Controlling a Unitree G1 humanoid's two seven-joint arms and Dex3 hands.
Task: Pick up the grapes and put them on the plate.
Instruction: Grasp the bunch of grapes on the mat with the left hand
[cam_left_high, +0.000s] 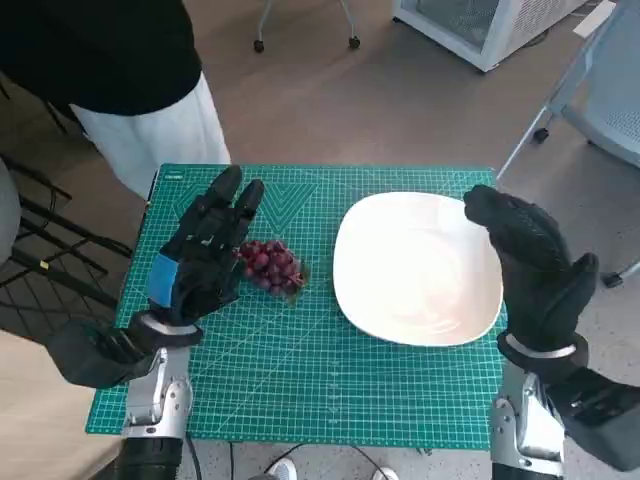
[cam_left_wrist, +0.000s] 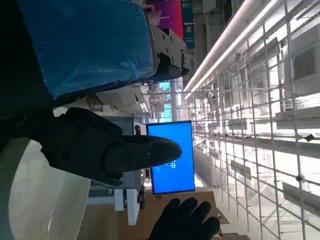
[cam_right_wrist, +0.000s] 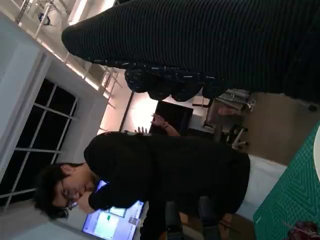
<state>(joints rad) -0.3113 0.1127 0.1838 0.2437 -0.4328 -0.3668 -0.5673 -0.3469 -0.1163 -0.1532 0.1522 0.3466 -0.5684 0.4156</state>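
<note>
Nearest you, the two pale forearms rise from the near edge of the green mat (cam_left_high: 300, 380). Your left hand (cam_left_high: 205, 255) hovers over the mat's left side, blue tape on its back, fingers stretched out and apart toward the far edge; it holds nothing. The grapes (cam_left_high: 270, 265) lie on the mat just beside that hand, on its right; from the head view you cannot tell if the hand touches them. They sit between the left hand and the plate (cam_left_high: 415, 300), close to the plate's left rim but apart from it.

Your right hand (cam_left_high: 530, 260) in the black glove stands over the plate's right rim, fingers close together and empty. In the left wrist view its gloved fingertips (cam_left_wrist: 185, 220) show beyond the left hand's black finger (cam_left_wrist: 125, 150).

Farther off, a person (cam_left_high: 120, 70) in a black top stands at the far left corner of the table; the right wrist view shows the same person (cam_right_wrist: 165, 170) standing with a hand at the face.
</note>
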